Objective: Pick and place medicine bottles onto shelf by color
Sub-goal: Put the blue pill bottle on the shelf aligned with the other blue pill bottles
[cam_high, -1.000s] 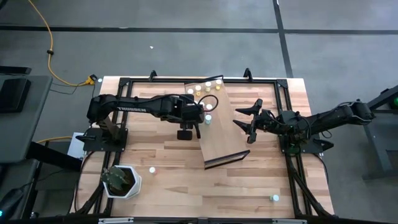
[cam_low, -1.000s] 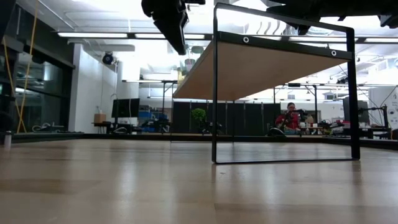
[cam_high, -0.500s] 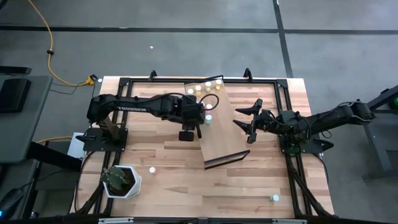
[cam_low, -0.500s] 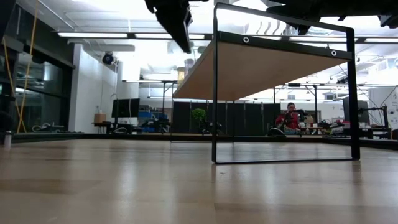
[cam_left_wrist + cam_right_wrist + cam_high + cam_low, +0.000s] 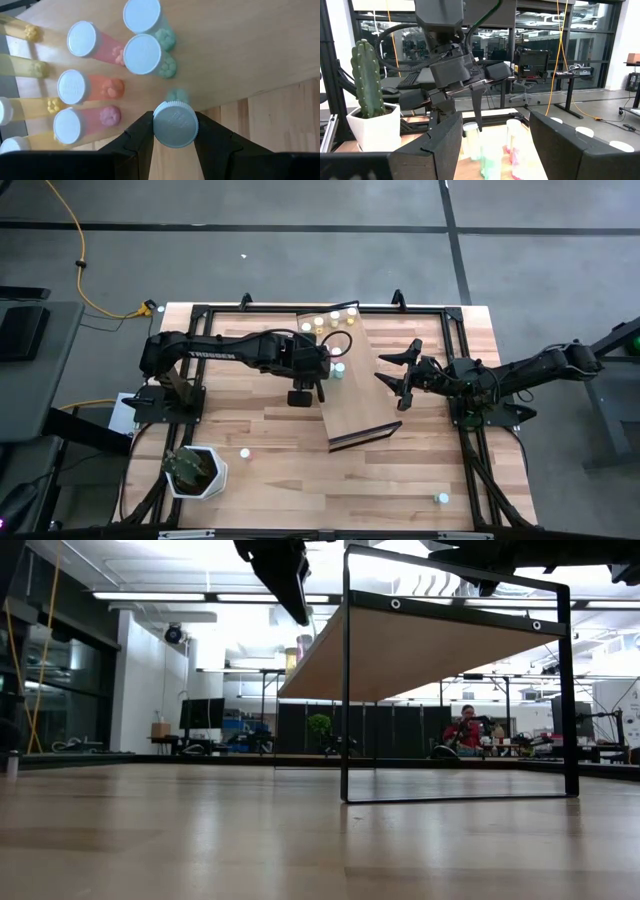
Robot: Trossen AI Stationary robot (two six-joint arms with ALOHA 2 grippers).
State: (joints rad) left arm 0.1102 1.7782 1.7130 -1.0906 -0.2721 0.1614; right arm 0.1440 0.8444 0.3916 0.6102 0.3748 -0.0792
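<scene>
The shelf is a light-wood board on a dark frame in the table's middle. Several medicine bottles with white caps stand at its far end: yellow, pink and teal. My left gripper hangs over the shelf's left edge, shut on a teal bottle. My right gripper hovers open just right of the shelf, nothing between its fingers. My left gripper pinches the teal bottle at its white cap between its two fingers. The fingers slant down from the table's left side. The bottle stands upright with its bottom by the shelf's edge. Whether it rests on the board I cannot tell.
Loose bottles lie on the table at near left and near right. A cactus in a white pot stands at the near left corner. Dark frame bars run round the table. The low view shows the shelf's frame leg.
</scene>
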